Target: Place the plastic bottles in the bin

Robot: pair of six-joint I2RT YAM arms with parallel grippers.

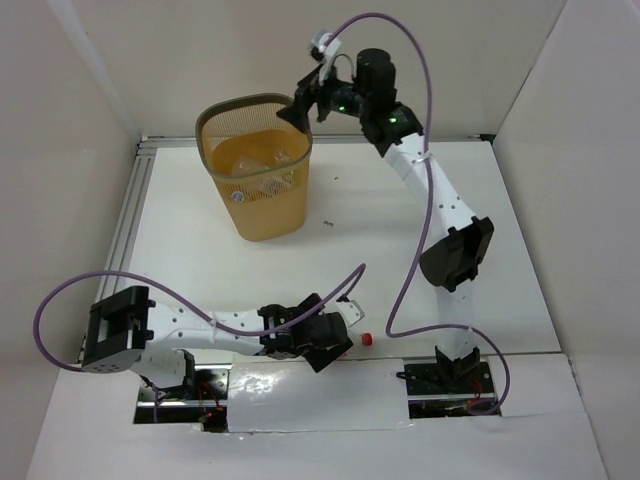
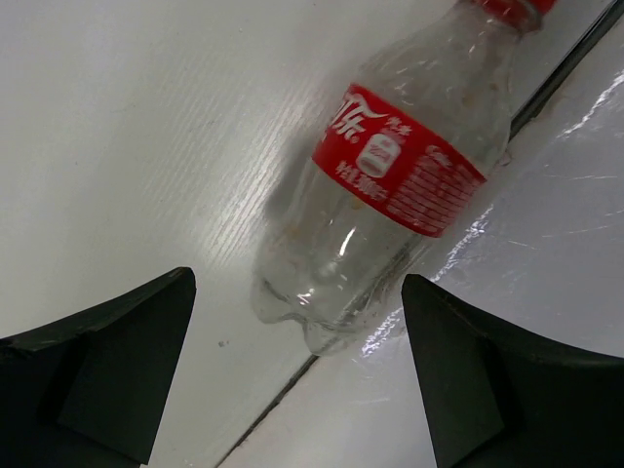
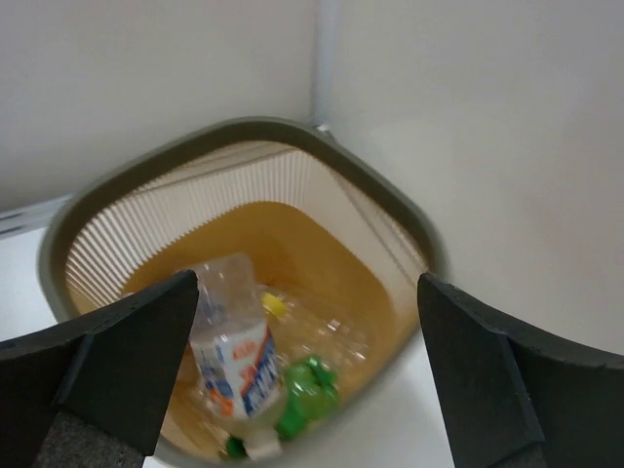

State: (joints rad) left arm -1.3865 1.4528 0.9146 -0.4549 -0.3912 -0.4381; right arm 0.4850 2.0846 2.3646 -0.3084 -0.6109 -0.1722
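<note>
A clear bottle with a red label (image 2: 390,175) lies on the table at the near edge, its red cap (image 1: 367,340) showing beside my left gripper (image 1: 330,345). In the left wrist view the open gripper (image 2: 297,370) has its jaws either side of the bottle's base, not touching it. My right gripper (image 1: 300,105) is open and empty above the far rim of the orange mesh bin (image 1: 262,215). In the right wrist view the bin (image 3: 390,200) holds a blue-labelled bottle (image 3: 234,356), a green bottle (image 3: 307,390) and clear ones.
White walls enclose the table on three sides. A metal rail (image 1: 130,215) runs along the left edge. A glossy white board (image 2: 556,244) covers the near edge beside the bottle. Purple cables loop over both arms.
</note>
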